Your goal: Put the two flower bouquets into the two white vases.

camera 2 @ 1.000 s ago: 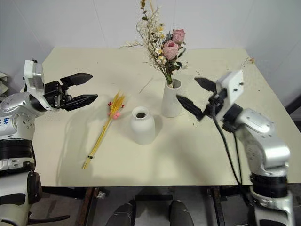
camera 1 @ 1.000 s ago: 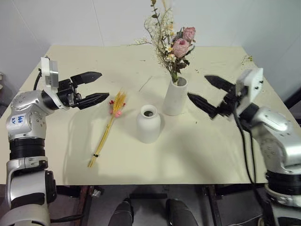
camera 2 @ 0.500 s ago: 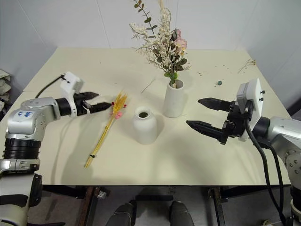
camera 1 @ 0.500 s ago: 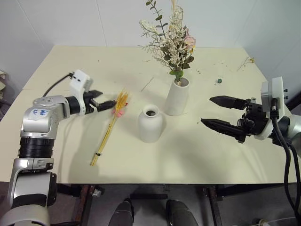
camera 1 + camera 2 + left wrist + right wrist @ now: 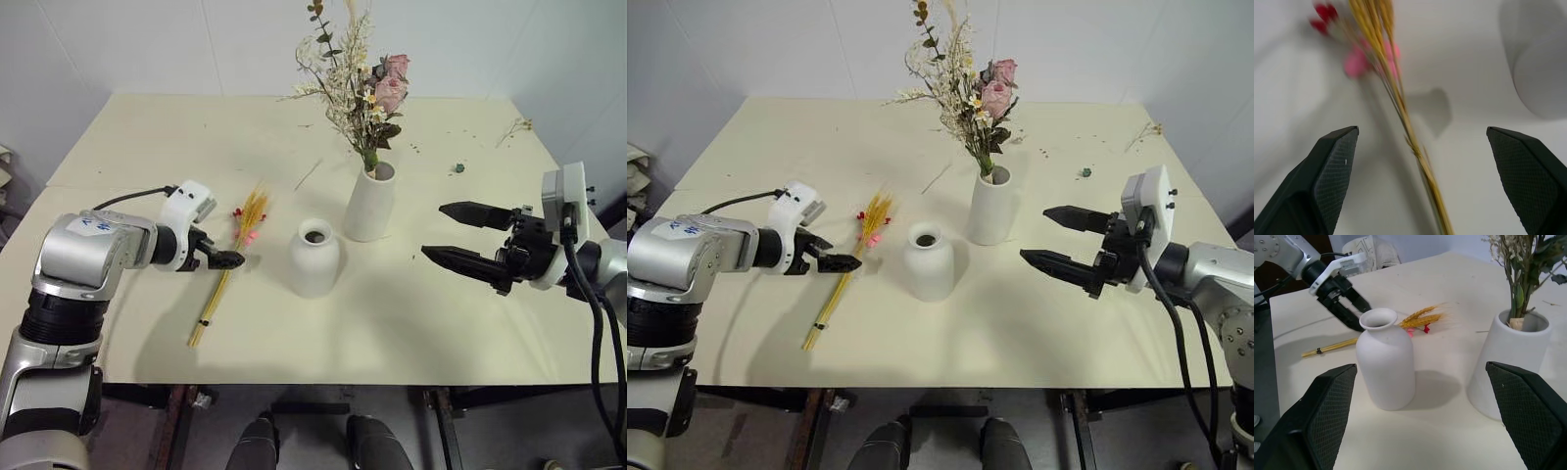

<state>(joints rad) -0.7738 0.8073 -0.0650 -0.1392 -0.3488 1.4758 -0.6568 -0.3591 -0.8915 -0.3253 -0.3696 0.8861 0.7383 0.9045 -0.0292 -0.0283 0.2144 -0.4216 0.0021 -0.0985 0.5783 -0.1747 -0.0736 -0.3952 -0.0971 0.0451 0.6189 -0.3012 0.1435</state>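
Cream table (image 5: 441, 323), scattered plant bits (image 5: 458, 168), white walls (image 5: 118, 44)

A big cream-coloured table (image 5: 411, 323) takes up the middle of the room, its top matte and scattered with small dark flecks and bits of plant debris (image 5: 515, 126) near the far right corner. Behind the table stand plain white walls (image 5: 127, 44), meeting it along the far edge. Beneath the table's near edge, dark metal legs (image 5: 176, 416) drop to a grey floor (image 5: 313, 446). Light falls evenly from above, throwing soft shadows on the tabletop.
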